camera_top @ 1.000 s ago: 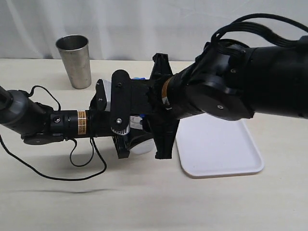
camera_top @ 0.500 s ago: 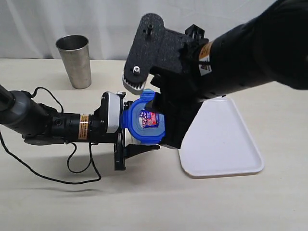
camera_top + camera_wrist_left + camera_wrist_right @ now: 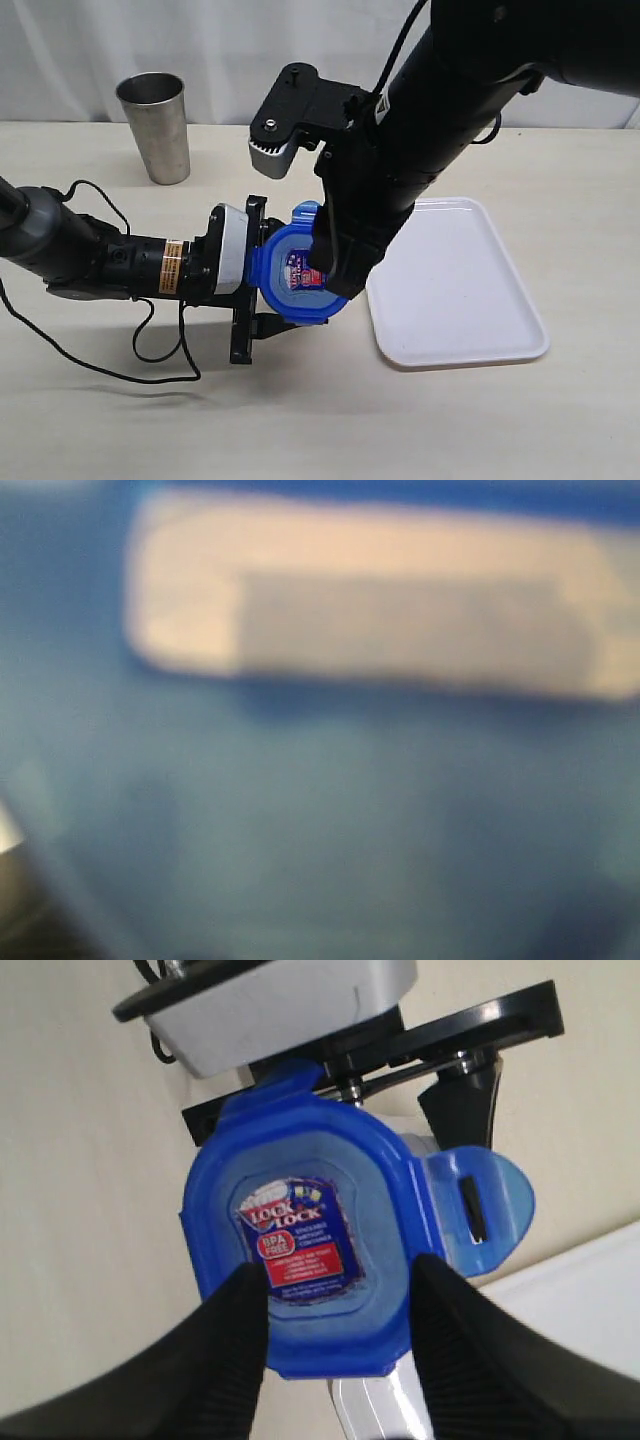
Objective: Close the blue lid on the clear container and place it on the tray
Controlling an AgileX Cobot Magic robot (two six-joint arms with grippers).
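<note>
The blue lid [image 3: 293, 277] with its red-and-white sticker sits on top of the clear container [image 3: 375, 1405], which is almost wholly hidden beneath it. One locking tab [image 3: 480, 1205] sticks outward. My left gripper [image 3: 268, 272] lies low along the table, its jaws on either side of the container just under the lid. The left wrist view is a blue blur. My right gripper [image 3: 340, 1290] hangs open just over the lid [image 3: 300, 1250], with both black fingers [image 3: 235, 1350] spread over its edge. The white tray [image 3: 470, 300] lies right of the container.
A steel cup [image 3: 155, 125] stands at the back left. The left arm's black cable [image 3: 150, 340] loops on the table in front of the arm. The right arm [image 3: 440, 110] reaches down from the upper right, over the tray's far left corner.
The right arm has risen and swung back from covering the container, so the lid now shows. Its fingers now stand over the lid. The left gripper and container shifted slightly.
</note>
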